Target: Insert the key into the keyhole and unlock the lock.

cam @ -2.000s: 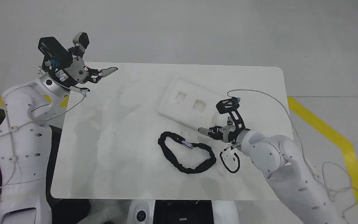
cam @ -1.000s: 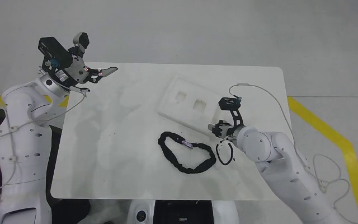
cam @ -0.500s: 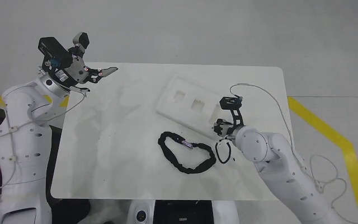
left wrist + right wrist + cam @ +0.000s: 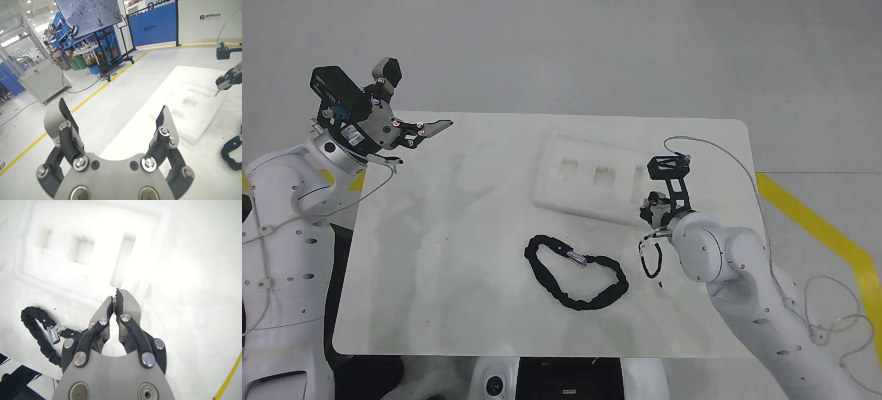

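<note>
My right gripper is shut on the small metal key, which is pinched between its pads. In the top view that gripper hovers over the right end of the white foam tray. From the left wrist view the key points down at the tray's edge. The black fabric-covered chain lock lies looped on the table in front of the tray, and its silver lock cylinder shows in the right wrist view. My left gripper is open and holds nothing, raised over the table's far left corner.
The foam tray has several rectangular recesses. The white table is bare on its left half. A thin cable arcs over the right arm's wrist. Yellow floor tape runs past the table's right side.
The right gripper has moved a little sideways near the tray's right end and shut on the key. The foam tray has turned to lie straighter. The left arm stays still.
</note>
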`<move>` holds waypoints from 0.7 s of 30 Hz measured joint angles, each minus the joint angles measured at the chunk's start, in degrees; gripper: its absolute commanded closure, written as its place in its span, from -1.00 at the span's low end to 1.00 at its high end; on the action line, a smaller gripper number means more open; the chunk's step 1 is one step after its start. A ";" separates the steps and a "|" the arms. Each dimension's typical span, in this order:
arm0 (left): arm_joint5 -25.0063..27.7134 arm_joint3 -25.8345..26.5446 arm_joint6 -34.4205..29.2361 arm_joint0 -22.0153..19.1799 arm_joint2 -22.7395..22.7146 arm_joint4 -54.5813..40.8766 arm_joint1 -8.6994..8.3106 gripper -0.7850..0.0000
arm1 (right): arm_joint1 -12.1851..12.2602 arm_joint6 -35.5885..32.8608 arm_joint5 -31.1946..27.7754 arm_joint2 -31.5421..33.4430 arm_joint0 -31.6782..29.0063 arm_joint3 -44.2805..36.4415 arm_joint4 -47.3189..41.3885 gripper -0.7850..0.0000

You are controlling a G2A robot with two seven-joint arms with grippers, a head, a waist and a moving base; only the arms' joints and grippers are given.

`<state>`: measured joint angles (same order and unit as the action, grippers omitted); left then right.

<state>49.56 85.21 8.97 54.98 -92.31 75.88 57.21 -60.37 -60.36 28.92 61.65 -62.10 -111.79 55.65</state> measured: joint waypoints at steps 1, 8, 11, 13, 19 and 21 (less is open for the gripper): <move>0.00 0.00 0.00 0.00 0.00 0.00 0.00 -1.00 | -0.01 -0.21 -0.27 0.57 -0.04 -0.59 -0.43 1.00; 0.00 0.00 0.00 0.00 0.00 0.00 0.00 -1.00 | 0.12 2.15 -5.34 7.92 -4.32 -3.81 -13.05 1.00; 0.00 0.00 0.00 0.00 0.00 0.00 0.00 -1.00 | 0.32 4.68 -9.51 12.98 -7.31 -4.48 -21.00 1.00; 0.00 0.00 0.00 0.00 0.00 0.00 0.00 -1.00 | 0.54 6.20 -12.86 16.78 -9.39 -4.69 -25.78 1.00; 0.00 0.00 0.00 0.00 0.00 0.00 0.00 -1.00 | 1.13 8.24 -20.88 26.43 -14.10 -4.87 -35.64 1.00; 0.00 0.00 0.00 0.00 0.00 0.00 0.00 -1.00 | 1.25 8.52 -22.74 28.69 -15.24 -4.90 -38.03 1.00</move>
<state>49.56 85.21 8.97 54.98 -92.31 75.88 57.21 -59.12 -51.84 6.18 90.34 -77.35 -116.69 17.63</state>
